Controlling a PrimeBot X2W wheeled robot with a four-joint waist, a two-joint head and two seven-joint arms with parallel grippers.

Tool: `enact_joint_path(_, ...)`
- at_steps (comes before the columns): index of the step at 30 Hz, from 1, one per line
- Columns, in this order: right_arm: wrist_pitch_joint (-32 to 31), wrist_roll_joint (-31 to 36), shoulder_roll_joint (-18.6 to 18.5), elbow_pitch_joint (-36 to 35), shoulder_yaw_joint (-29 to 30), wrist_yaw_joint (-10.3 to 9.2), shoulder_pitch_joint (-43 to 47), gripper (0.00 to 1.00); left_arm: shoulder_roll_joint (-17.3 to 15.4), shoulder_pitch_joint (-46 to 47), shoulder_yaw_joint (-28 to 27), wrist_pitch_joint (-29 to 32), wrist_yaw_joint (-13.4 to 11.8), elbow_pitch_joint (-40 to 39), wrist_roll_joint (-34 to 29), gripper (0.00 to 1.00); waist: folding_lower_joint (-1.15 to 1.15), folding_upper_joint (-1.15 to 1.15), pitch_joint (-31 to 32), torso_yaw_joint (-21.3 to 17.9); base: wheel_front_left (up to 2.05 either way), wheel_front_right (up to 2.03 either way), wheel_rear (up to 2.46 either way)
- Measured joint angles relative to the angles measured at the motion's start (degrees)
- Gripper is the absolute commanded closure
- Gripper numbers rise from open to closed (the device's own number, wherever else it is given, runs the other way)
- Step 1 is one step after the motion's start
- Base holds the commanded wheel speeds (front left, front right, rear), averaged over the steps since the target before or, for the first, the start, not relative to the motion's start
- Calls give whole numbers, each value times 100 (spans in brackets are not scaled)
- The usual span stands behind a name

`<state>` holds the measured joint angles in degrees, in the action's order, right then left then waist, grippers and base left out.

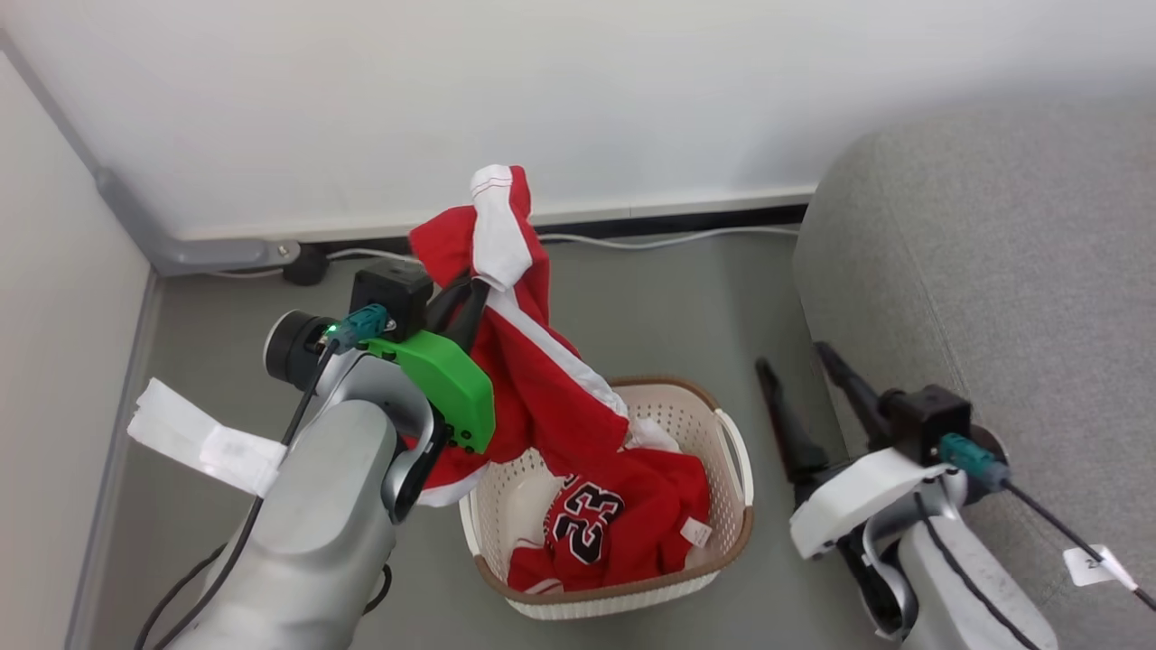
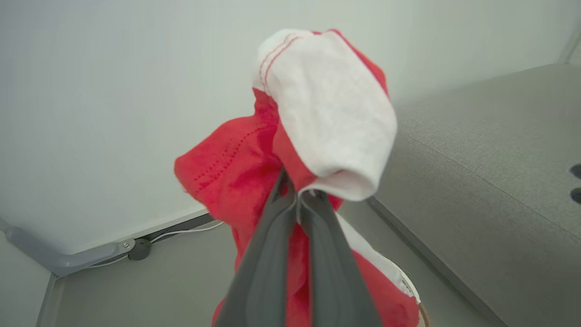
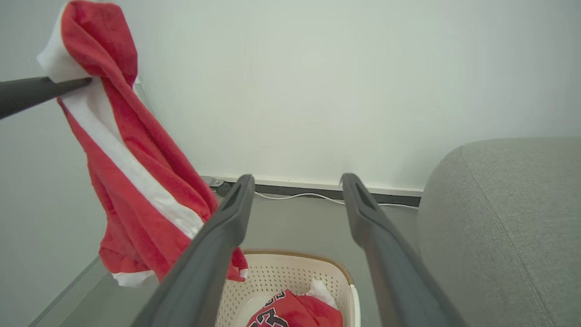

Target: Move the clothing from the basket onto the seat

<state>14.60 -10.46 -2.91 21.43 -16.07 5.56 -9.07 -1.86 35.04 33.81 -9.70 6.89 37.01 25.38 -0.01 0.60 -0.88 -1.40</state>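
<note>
My left gripper point(image 1: 479, 291) is shut on red clothing with a white stripe point(image 1: 542, 379), holding it up above the basket point(image 1: 725, 551) so that it hangs down over the basket's left rim. In the left wrist view the fingertips point(image 2: 297, 194) pinch the bunched red and white cloth point(image 2: 227, 168). Another red garment bearing the number 23 point(image 1: 623, 519) lies inside the cream basket. My right gripper point(image 1: 797, 361) stands open and empty between the basket and the grey seat point(image 1: 993, 253). The right wrist view shows its spread fingers point(image 3: 298, 179), the hanging clothing point(image 3: 136, 181) and the basket point(image 3: 281, 272).
The basket stands on a grey floor near a white wall. A white cable point(image 1: 650, 239) runs along the baseboard, and a grey conduit point(image 1: 135, 226) slants down the left corner. The seat's rounded edge point(image 3: 513, 218) rises close on the right.
</note>
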Motion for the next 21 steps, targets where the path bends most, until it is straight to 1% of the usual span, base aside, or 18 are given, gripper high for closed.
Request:
enact_joint_path(7,-1,65,-3,244,-646,98,-22,0,-1,-21,313,253,0,-299,276,100,0,0,280,66,0,0,0)
enact_joint_path(11,-2,80,-9,360,-985,101,-141,0,-2,-26,510,355,-2,-515,347,100,0,0,318,98,0,0,0)
enact_joint_path(15,-2,77,-22,450,-1303,148,-298,0,-3,-34,735,480,-13,-717,526,100,0,0,324,118,0,0,0)
enact_joint_path(21,-20,32,-34,679,-1760,149,-461,0,-4,-35,1010,619,-119,-1016,622,100,0,0,315,138,0,0,0)
